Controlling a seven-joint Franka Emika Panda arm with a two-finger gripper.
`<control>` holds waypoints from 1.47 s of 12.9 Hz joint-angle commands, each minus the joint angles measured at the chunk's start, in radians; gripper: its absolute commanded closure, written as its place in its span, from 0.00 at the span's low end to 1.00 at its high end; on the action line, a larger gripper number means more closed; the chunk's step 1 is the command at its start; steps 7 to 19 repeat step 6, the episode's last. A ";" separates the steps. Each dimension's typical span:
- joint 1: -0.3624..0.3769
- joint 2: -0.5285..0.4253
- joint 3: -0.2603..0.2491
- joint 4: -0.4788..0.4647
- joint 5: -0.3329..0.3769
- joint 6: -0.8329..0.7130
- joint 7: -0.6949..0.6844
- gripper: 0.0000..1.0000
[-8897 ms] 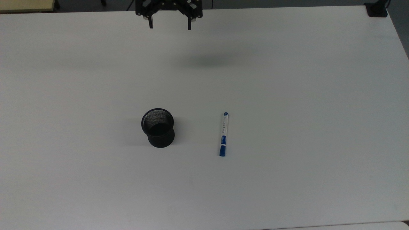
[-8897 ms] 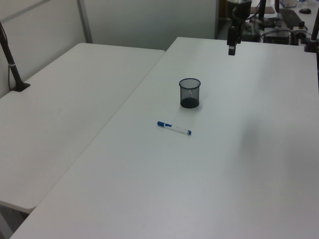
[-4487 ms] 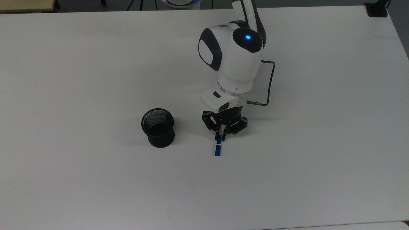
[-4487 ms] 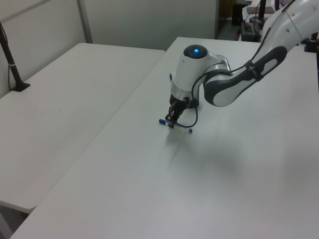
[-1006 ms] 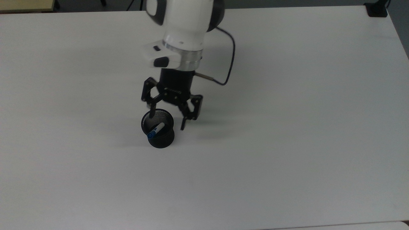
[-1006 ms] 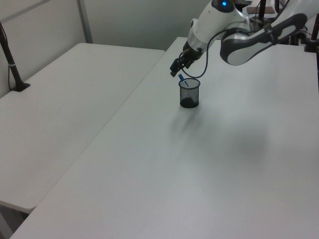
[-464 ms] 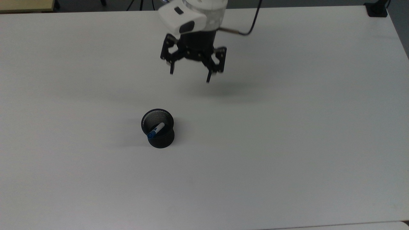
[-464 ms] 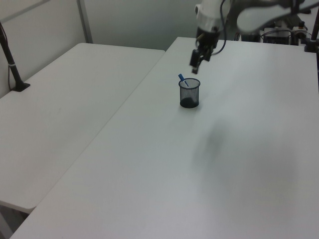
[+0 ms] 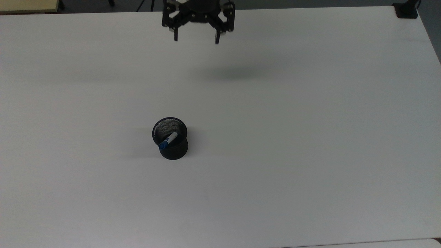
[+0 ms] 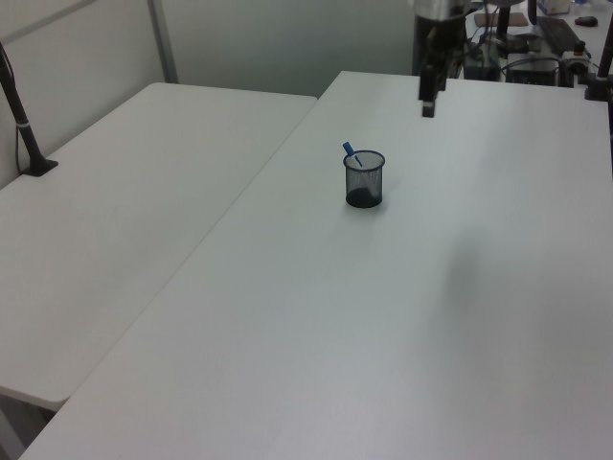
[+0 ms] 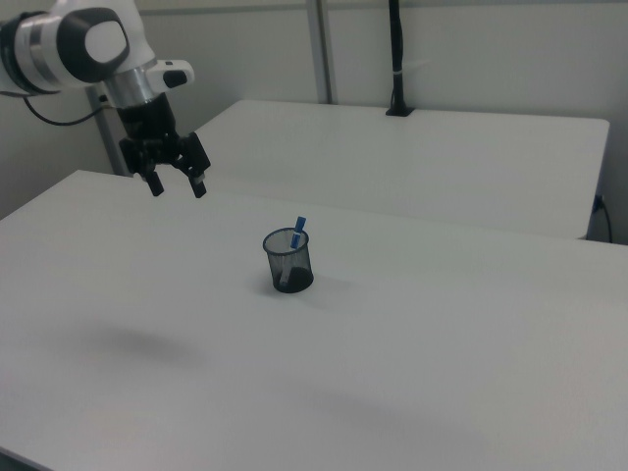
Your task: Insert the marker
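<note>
Black mesh cup on the white table, with the marker leaning inside it, blue cap uppermost above the rim. The gripper hangs high near the table's far edge in the top view, well apart from the cup, fingers spread wide and empty. Insertion looks complete; only retreat to rest seems left

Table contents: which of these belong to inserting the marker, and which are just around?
Job: marker, leaning inside the black mesh cup; gripper, open, off near the table's far edge.
Just around: black clamp at the table corner; neighbouring table.
</note>
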 commanded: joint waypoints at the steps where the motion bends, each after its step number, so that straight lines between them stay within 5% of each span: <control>1: -0.034 -0.074 -0.006 -0.039 0.069 -0.058 -0.089 0.00; 19: -0.053 -0.073 -0.006 -0.030 0.106 -0.098 -0.080 0.00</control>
